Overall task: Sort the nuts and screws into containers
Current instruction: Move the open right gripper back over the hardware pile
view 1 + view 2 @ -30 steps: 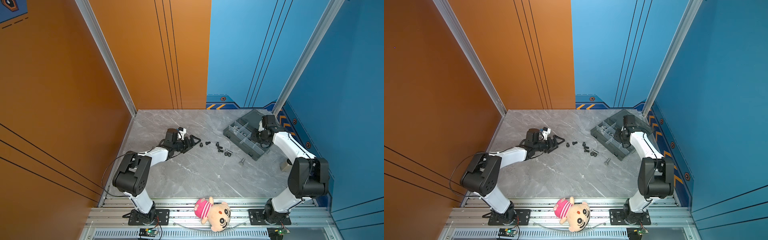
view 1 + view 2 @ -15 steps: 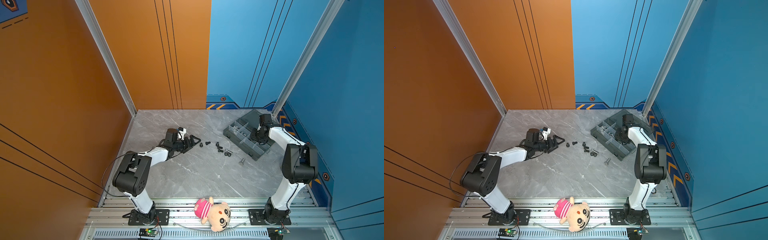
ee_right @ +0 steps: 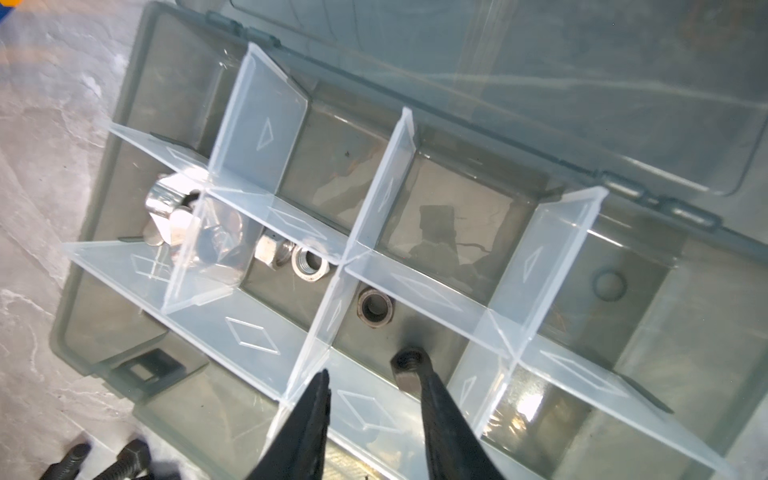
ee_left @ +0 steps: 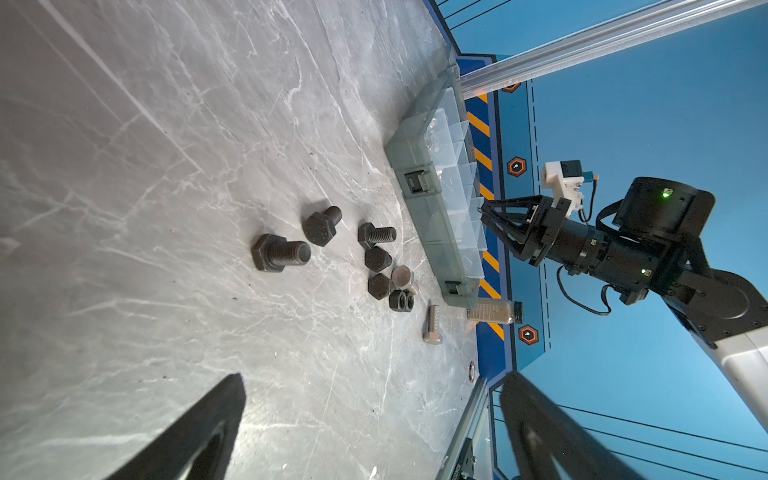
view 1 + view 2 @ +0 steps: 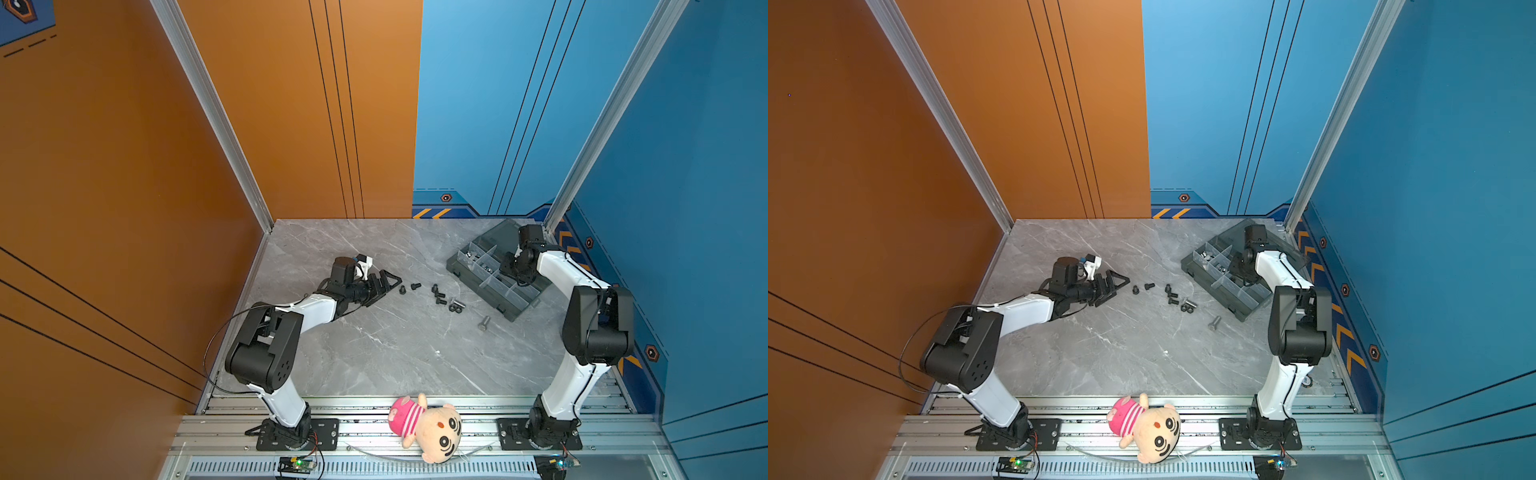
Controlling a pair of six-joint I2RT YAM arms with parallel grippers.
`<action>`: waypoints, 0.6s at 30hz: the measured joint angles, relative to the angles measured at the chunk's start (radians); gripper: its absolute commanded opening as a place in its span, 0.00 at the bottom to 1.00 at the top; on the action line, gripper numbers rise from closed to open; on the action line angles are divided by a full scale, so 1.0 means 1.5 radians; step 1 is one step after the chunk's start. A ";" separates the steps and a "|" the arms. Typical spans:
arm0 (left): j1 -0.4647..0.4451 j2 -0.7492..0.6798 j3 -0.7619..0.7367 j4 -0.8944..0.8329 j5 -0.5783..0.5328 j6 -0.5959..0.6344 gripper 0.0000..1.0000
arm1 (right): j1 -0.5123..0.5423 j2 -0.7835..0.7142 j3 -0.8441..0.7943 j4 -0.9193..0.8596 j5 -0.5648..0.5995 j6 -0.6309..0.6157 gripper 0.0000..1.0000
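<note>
Right gripper hangs over the box, jaws apart, a dark nut at one fingertip; left gripper stands wide apart near the bolts.

The right arm swings its elbow in from far out behind the right gripper, whose jaws now part above the organizer box, with a dark nut at one fingertip.

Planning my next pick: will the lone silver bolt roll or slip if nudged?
Likely rolls: the silver bolt lies on its side on the smooth table. Its hex head would probably curve the roll. Polished metal, so it may slip when pinched.
</note>
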 measured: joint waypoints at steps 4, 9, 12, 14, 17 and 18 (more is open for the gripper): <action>0.000 0.000 0.000 0.000 0.000 0.000 0.98 | 0.002 -0.035 0.000 -0.014 -0.022 -0.008 0.43; 0.000 0.000 0.000 0.000 0.000 0.000 0.98 | 0.037 -0.122 -0.016 -0.023 -0.054 -0.013 0.44; 0.000 0.000 0.000 0.000 0.000 0.000 0.98 | 0.089 -0.173 -0.054 -0.021 -0.060 -0.007 0.45; 0.000 0.000 0.000 0.000 0.000 0.000 0.98 | 0.126 -0.195 -0.089 -0.019 -0.059 0.001 0.45; 0.000 0.000 0.000 0.000 0.000 0.000 0.98 | 0.184 -0.204 -0.140 -0.016 -0.056 0.024 0.45; 0.000 0.000 0.000 0.000 0.000 0.000 0.98 | 0.202 -0.203 -0.157 -0.015 -0.052 0.031 0.45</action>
